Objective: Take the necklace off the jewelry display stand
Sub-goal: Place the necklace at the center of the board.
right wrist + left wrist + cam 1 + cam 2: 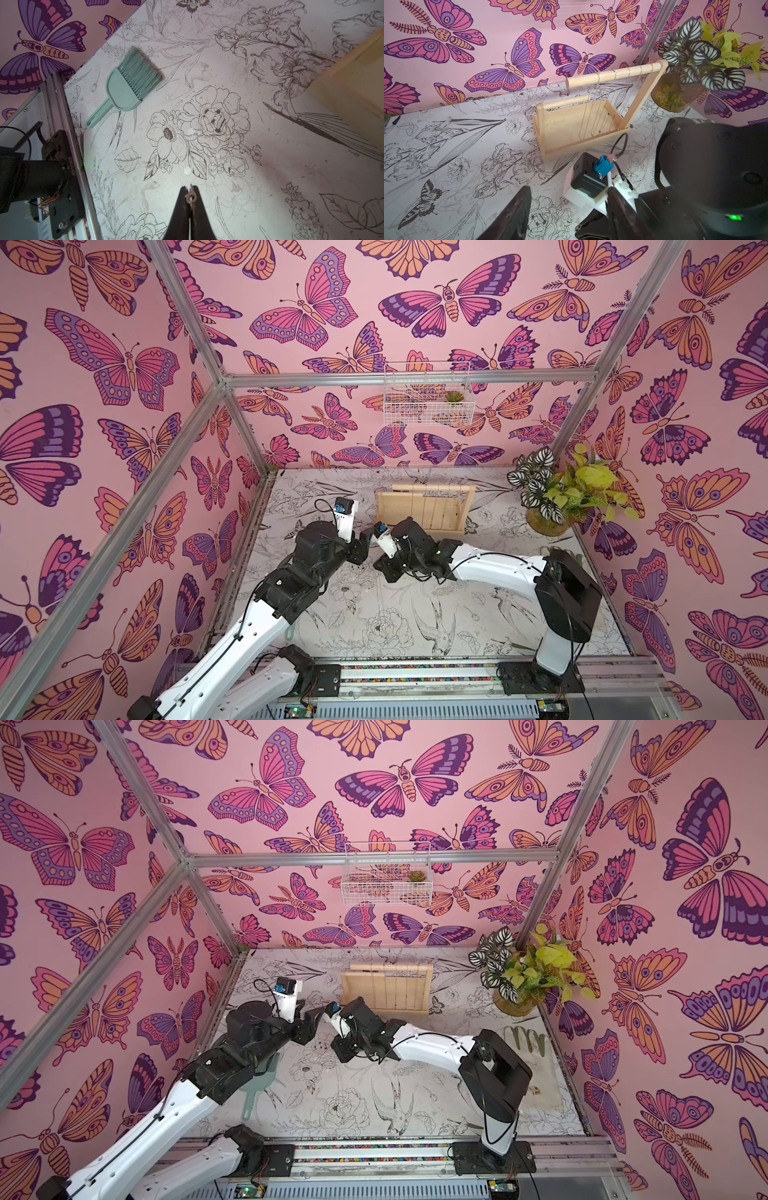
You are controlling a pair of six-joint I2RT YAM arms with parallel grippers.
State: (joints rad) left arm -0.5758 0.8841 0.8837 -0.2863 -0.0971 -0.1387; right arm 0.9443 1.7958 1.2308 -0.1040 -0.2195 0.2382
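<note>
The jewelry display stand [424, 506] [386, 990] is pale wood and sits at the back of the table. In the left wrist view, several thin chains [598, 116] hang from the stand's [571, 128] top crossbar. My right gripper [190, 191] is shut, pinching a small metal clasp ring of a necklace [190, 196] at its tips, low over the table in front of the stand. My left gripper [568, 188] [316, 1013] is open and empty, just left of the right wrist. In both top views the right fingertips are hidden under the wrist.
A teal hand brush [128, 83] [262, 1085] lies front left, partly under the left arm. Potted plants [557, 493] stand at the back right corner. A pale glove [528, 1044] lies along the right edge. A white wire basket [428, 393] hangs on the back wall.
</note>
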